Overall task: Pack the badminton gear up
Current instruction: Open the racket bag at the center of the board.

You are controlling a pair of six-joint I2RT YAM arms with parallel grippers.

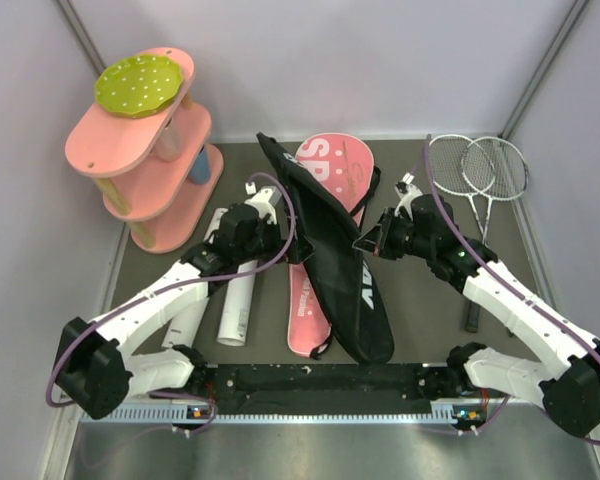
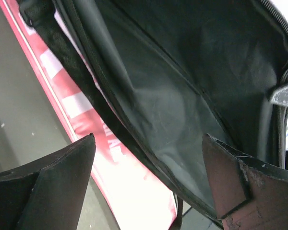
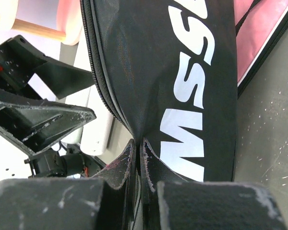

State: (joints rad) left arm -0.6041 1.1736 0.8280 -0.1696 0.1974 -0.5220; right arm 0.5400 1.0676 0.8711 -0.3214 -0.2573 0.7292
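Note:
The black racket bag lies mid-table on top of a pink one, with its edge lifted. My right gripper (image 1: 364, 240) is shut on the black bag's edge, the fabric pinched between its fingers (image 3: 139, 146) beside the white lettering. My left gripper (image 1: 276, 204) stands open at the black bag's other side. Its fingertips (image 2: 89, 143) straddle the black bag (image 2: 182, 96) and the pink one (image 2: 129, 187), holding nothing. Two rackets (image 1: 480, 170) lie at the back right. Two white tubes (image 1: 237, 300) lie left of the bags.
A pink tiered shelf (image 1: 145, 150) with a green dotted disc (image 1: 138, 83) on top stands at the back left, close to the left arm. Grey walls close in the table on three sides. The rackets' handles (image 1: 472, 300) run under the right arm.

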